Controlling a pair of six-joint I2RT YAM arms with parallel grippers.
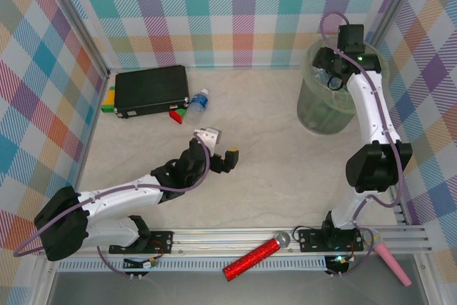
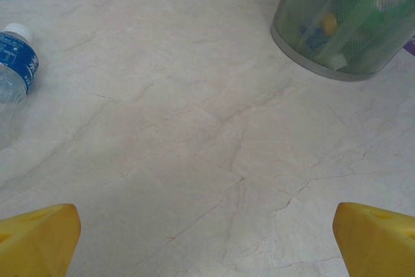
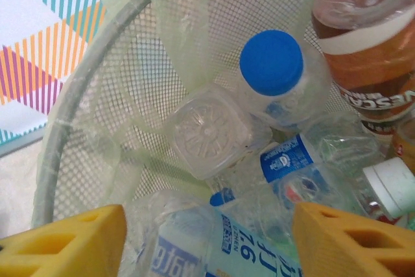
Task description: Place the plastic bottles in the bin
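We see one plastic bottle (image 1: 198, 103) lying on the worktop (image 1: 271, 126), near the black case (image 1: 151, 91). Many more bottles (image 3: 272, 63) are piled in the bin (image 1: 314, 116), far right. Our right tool (image 3: 207, 238) hangs over them, wide and empty. Our left tool (image 2: 207, 231) is wide and empty too, over the worktop's middle.

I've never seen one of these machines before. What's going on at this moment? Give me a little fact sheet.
Job: plastic bottles go into the bin
Left gripper: open, empty, above bare table
Right gripper: open, over the bin's mouth
In bin: several bottles, including a blue-capped bottle and a brown-labelled bottle
On table: one blue-labelled bottle, lying near the black case
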